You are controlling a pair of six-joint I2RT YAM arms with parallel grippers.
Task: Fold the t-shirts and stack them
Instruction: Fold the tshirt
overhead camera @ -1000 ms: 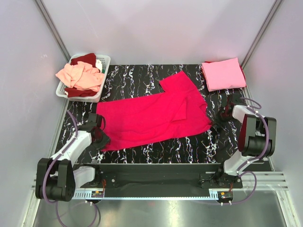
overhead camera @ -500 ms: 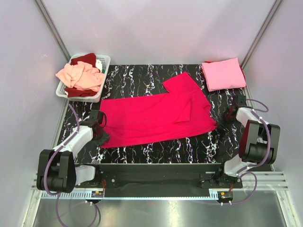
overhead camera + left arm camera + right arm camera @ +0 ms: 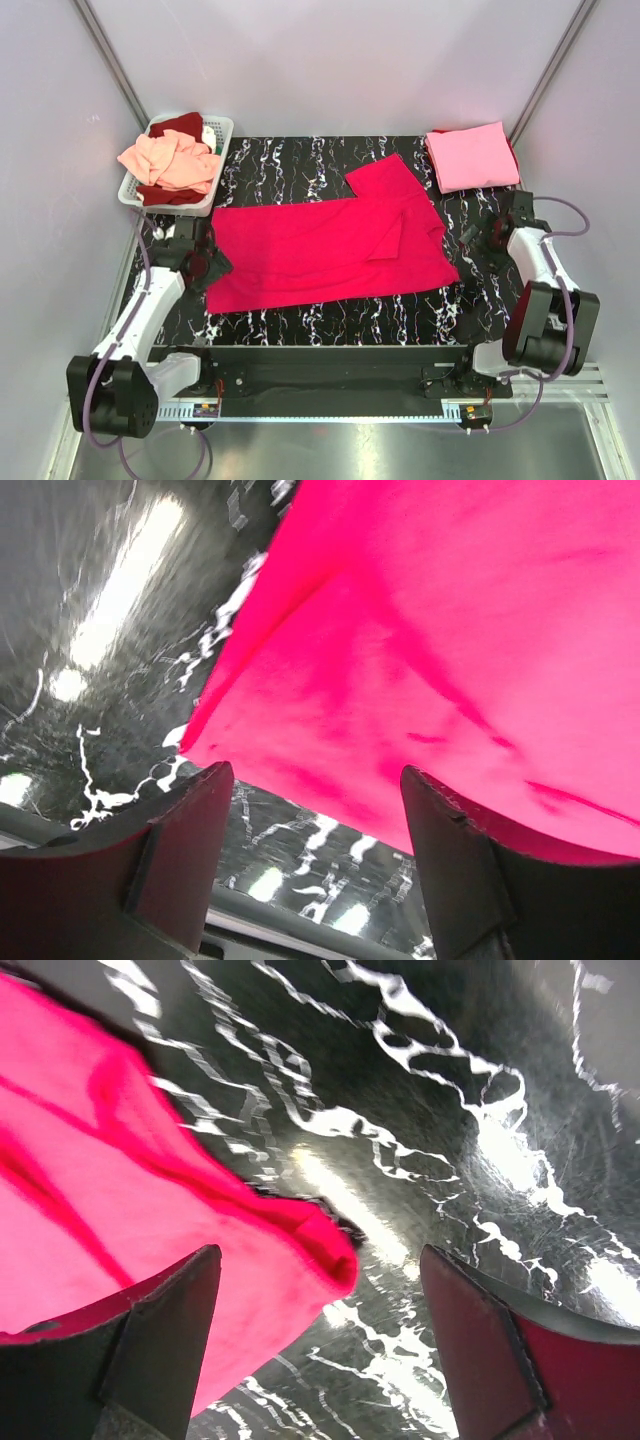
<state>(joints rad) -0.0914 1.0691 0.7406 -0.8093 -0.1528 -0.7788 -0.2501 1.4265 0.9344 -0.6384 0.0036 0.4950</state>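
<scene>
We see the crimson-red t-shirt [image 3: 325,250] spread flat across the middle of the black marbled desk [image 3: 300,160], its long body running left to right and one sleeve angled toward the far right. The left claw [image 3: 205,266] sits at the shirt's left edge; in the left wrist view its fingers [image 3: 180,850] stand apart with nothing between them, the shirt's near-left corner lying on the desk just beyond. The right claw [image 3: 478,236] hangs just off the shirt's right edge, and in the right wrist view its fingers [image 3: 165,1330] are likewise spread wide and empty, with the shirt's right corner and bare desk between them. At the far right corner a light pink t-shirt [image 3: 472,156] lies folded; a sliver of darker red cloth seems to peek out beneath it, though we cannot be sure. At the far left, a white slotted basket [image 3: 217,150] holds a crumpled peach t-shirt [image 3: 170,162] on top of a dark maroon t-shirt [image 3: 178,124].
</scene>
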